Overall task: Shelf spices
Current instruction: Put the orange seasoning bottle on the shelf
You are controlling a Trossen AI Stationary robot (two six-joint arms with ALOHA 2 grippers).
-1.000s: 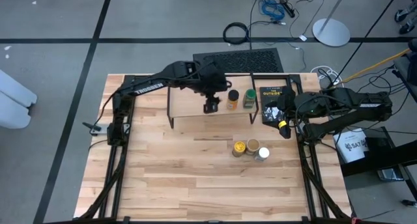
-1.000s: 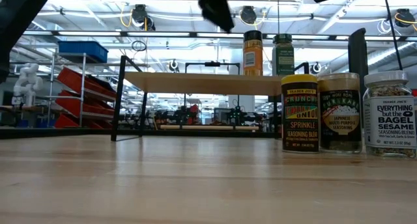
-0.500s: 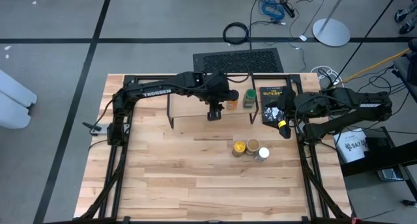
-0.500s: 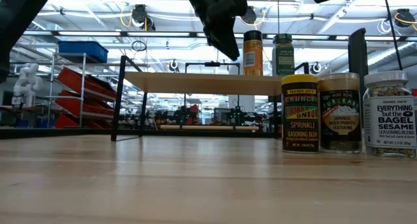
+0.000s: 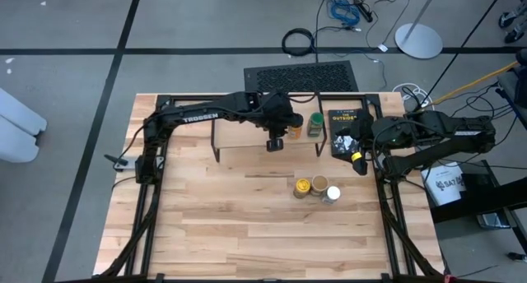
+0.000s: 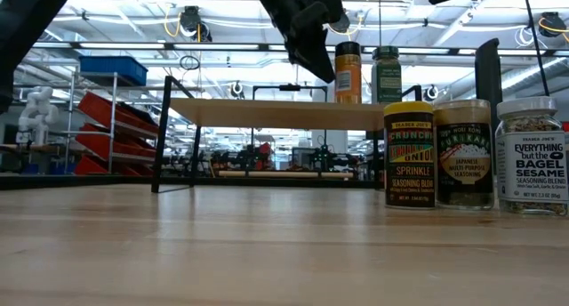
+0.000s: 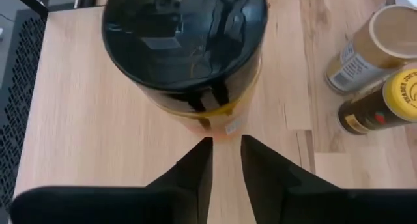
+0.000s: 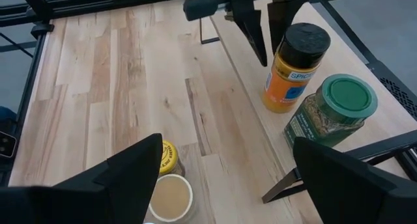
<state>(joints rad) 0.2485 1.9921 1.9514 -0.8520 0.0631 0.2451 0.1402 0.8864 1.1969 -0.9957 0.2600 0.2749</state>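
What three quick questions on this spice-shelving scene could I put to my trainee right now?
1. True or false: the orange spice jar with the dark lid stands on the low light-wood shelf on black legs.
2. How many spice jars stand on the butcher-block tabletop?
A. one
B. three
C. five
3. Fill in: beside the dark-lidded jar on the shelf stands the jar with the ____ lid.

Key
1. True. The left end effector is mostly closed beside it, not gripping.
2. B: the yellow-lidded, tan-lidded and white-lidded jars.
3. green

The right end effector waits over the table's right side.
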